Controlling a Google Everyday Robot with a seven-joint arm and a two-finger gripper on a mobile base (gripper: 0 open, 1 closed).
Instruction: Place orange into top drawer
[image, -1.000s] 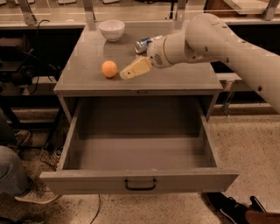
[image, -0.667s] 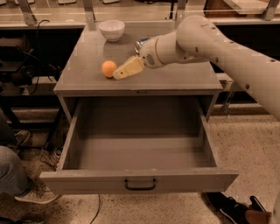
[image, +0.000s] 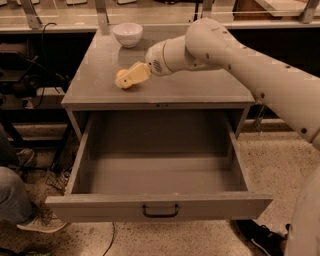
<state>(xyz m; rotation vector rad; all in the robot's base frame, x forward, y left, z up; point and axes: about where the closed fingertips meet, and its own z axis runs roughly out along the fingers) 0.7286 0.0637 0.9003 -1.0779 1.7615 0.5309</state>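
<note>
The orange (image: 120, 75) lies on the left part of the grey cabinet top (image: 200, 90), mostly covered by my gripper. My gripper (image: 129, 79) has reached in from the right and sits right at the orange, touching or overlapping it. The top drawer (image: 160, 204) stands pulled fully open below, its inside bare, with the dark bar handle (image: 160, 211) at the centre of its front panel.
A white bowl (image: 127, 34) stands at the back of the cabinet top. My arm (image: 240, 60) crosses the right half of the top. A person's leg and shoe (image: 22, 212) are at the lower left, another shoe (image: 265, 240) at the lower right.
My gripper has moved left across the cabinet top and now reaches the orange, which it was short of before. The orange and the drawer have not moved.
</note>
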